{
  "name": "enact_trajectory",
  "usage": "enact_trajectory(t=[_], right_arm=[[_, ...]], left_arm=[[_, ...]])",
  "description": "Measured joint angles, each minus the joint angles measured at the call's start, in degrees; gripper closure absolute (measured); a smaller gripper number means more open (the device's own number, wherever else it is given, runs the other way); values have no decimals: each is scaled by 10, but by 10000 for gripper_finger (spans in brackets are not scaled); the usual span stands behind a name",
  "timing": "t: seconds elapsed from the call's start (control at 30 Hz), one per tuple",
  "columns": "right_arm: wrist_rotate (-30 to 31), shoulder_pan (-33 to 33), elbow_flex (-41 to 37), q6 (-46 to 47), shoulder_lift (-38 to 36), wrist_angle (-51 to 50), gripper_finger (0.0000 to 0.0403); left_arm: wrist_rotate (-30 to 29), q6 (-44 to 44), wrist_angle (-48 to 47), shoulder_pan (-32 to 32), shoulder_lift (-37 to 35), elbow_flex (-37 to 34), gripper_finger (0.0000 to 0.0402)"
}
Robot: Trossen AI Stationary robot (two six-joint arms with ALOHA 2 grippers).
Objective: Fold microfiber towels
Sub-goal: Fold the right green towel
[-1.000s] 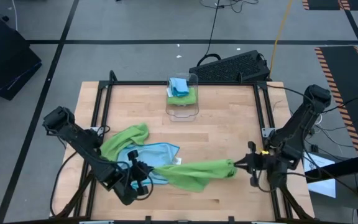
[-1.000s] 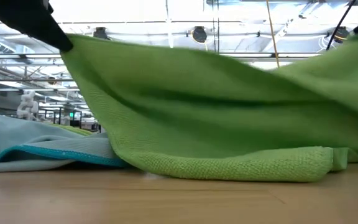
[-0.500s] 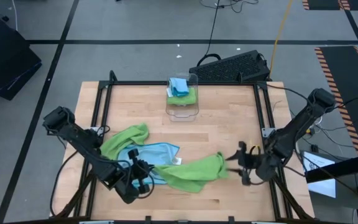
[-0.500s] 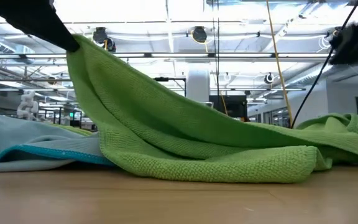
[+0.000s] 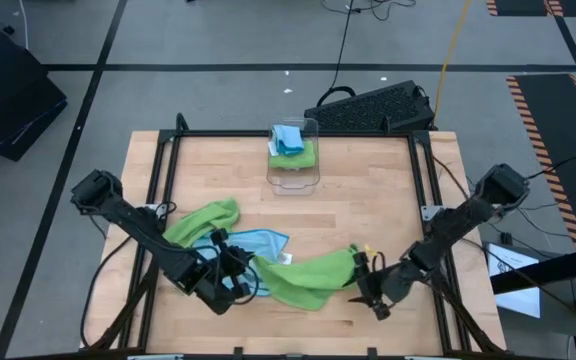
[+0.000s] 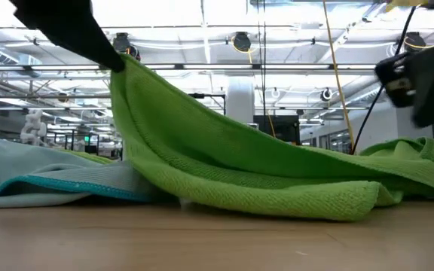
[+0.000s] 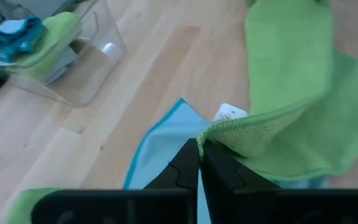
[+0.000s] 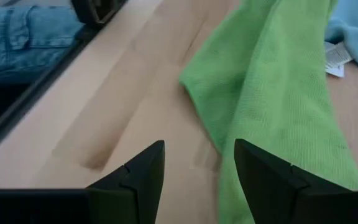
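A lime green towel (image 5: 303, 275) lies bunched across the near middle of the table. Its left end is raised, with my left gripper (image 5: 240, 272) shut on it. That end slopes down from the gripper (image 6: 119, 64) to the tabletop. Under it a light blue towel (image 5: 260, 243) lies flat, with a white tag (image 7: 230, 113). A second green towel (image 5: 203, 220) lies crumpled to the left of the blue one. My right gripper (image 5: 363, 280) is open and low at the first towel's right end (image 8: 194, 84), with nothing between its fingers. My left gripper pinches the green towel's left edge (image 7: 219, 134) between its two fingers; one layer or several, I cannot tell. The fingers come slanting down from the table's left. That end is held up off the table, and the rest lies slack on the wood and the blue towel.
A clear plastic bin (image 5: 293, 155) with folded blue and green towels stands at the far middle. A black frame (image 5: 423, 200) runs around the tabletop. Bare wood (image 5: 368, 190) lies between the bin and the towels. A person's jeans (image 8: 23, 31) show beyond the table edge.
My right gripper has opened and let go of the green towel's right end, which was held up taut and has dropped onto the table. It has then gone down and toward the near edge and left. My left gripper has carried the towel's left end slightly right.
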Motion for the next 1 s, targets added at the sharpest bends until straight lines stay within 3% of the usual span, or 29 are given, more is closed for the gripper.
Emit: enact_trajectory(t=[0.37,0.6,0.87,1.0], right_arm=[[-22,-51,43,-16,65,-5,223],[3,-63,43,-8,65,-44,281],[-25,-65,43,13,65,-85,392],[-25,-60,43,12,42,-82,392]], left_arm=[[0,29,0,41,0,0,393],[3,40,5,50,0,0,395],[5,54,26,49,0,0,385],[8,67,33,49,0,0,397]])
